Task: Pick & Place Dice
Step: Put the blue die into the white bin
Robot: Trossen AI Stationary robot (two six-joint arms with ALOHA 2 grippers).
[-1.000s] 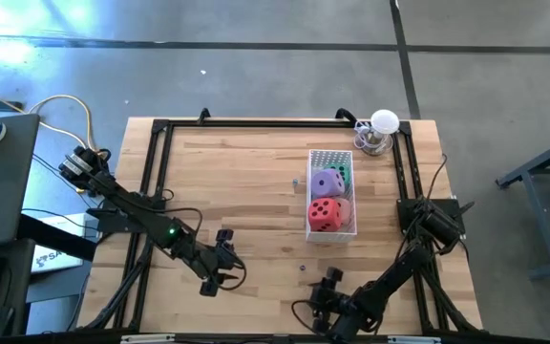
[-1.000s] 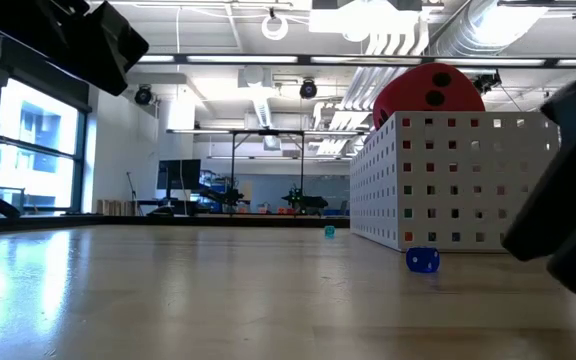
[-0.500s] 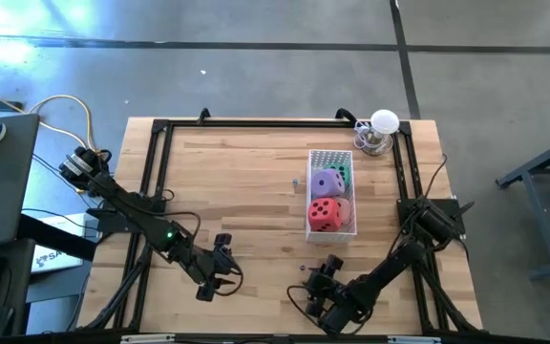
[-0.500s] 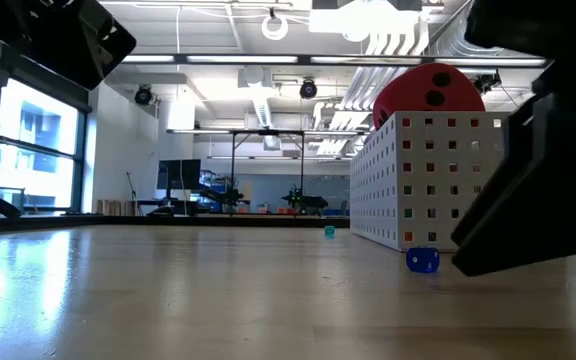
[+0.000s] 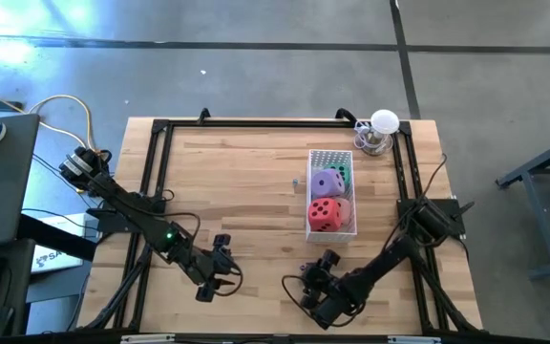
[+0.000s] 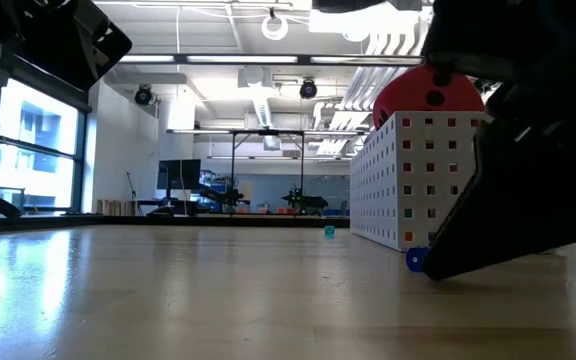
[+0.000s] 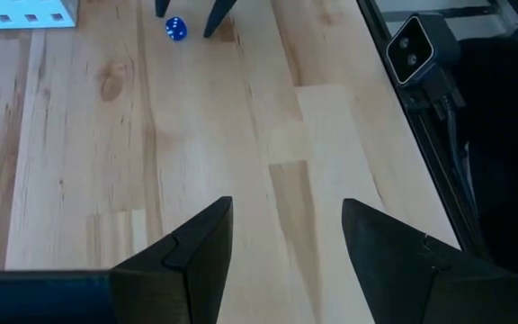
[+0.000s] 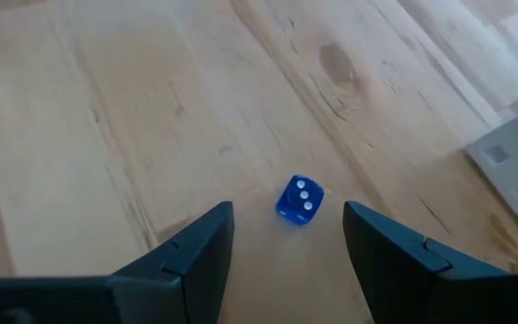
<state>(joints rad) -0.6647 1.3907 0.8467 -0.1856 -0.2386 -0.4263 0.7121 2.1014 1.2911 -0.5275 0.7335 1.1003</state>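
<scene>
Two dark grippers are seen over the near part of the pale wooden table (image 5: 237,191), and only the right gripper (image 5: 306,277) has shifted. Compared with a second ago, it has been carried from the table's near edge up and across towards the left arm's side, so that a tiny translucent blue die with white pips (image 8: 297,200) is now framed just ahead of its parted, empty fingers (image 8: 196,252), between the two tips yet clear of both. In the low view the arm's dark bulk, formerly at the edge of the picture, has been brought across the right part of the white perforated basket (image 6: 408,170) and nearly hides the blue die.

The soft dice named by the task are found well ahead of the right gripper, already inside the basket: the red cube with dark pips (image 5: 326,214) nearest it, the purple cube (image 5: 328,182) beyond, the green cube (image 5: 346,175) beside that, and a sliver of the pink cube (image 5: 345,205) behind the red one. It is judged, therefore, that the placing is largely done and that the approach is aimed at the small blue die instead.

The left gripper (image 5: 210,277) is held half open and empty, with bare wood before it; it has barely been moved since the earlier frame.
</scene>
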